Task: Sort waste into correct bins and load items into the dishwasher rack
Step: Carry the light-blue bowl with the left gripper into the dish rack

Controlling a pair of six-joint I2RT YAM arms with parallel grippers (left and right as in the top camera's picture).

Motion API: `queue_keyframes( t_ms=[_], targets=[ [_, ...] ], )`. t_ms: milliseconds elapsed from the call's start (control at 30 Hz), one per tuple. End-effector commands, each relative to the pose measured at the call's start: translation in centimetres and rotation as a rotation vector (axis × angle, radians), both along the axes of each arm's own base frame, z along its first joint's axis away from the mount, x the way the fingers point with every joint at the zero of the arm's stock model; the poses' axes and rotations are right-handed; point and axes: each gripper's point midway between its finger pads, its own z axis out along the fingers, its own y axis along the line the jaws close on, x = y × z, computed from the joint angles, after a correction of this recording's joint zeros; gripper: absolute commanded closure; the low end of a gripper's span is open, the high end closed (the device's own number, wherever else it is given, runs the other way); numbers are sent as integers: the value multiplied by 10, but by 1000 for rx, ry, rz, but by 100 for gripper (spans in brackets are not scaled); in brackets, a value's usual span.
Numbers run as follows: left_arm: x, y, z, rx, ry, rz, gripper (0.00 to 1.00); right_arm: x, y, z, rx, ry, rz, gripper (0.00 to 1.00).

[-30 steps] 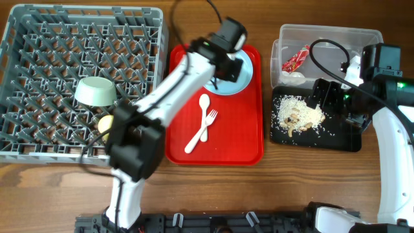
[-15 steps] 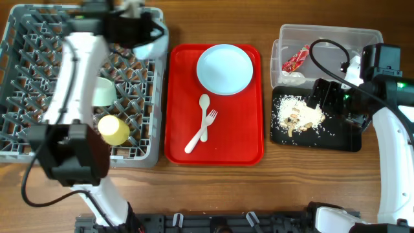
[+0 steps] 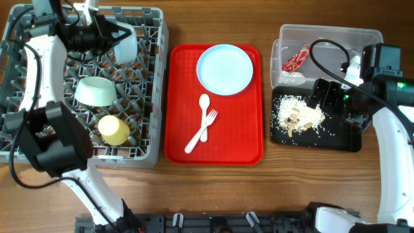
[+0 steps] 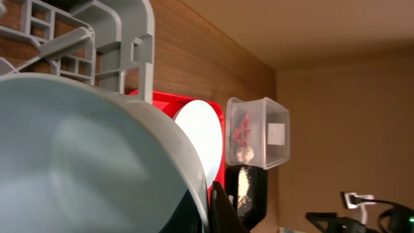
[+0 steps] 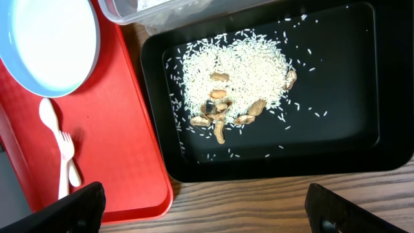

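Left gripper [image 3: 105,35] was clamped on the pale-blue bowl [image 3: 125,44] at 12 o'clock over the dishwasher rack [image 3: 39,150]; tilted, the bowl could catch a peg and slip. Right gripper [image 3: 326,97] gaped above the black tray [image 3: 343,139].

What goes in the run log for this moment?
left gripper: shut on blue bowl, over rack | right gripper: open, above black tray | on red tray: plate, fork, spoon

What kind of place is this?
Likely a robot test bench staged as a dish-clearing station: a grey lattice plastic dishwasher rack, a flat red serving tray and a shallow black tray of rice scraps on a wooden table.
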Motion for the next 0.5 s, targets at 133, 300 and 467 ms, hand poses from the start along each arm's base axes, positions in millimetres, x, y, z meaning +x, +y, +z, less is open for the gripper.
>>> queue_keyframes(
  t_ms=[133, 300, 467],
  targets=[
    [4, 30, -27, -100, 48, 38, 95, -1, -4, 7, -26, -26, 8, 0],
    [4, 55, -38, -50, 72, 101, 83, -1, -4, 7, -26, -25, 8, 0],
    [-4, 80, -59, 46, 163, 177, 72, -1, -3, 7, -25, -24, 8, 0]
  ],
)
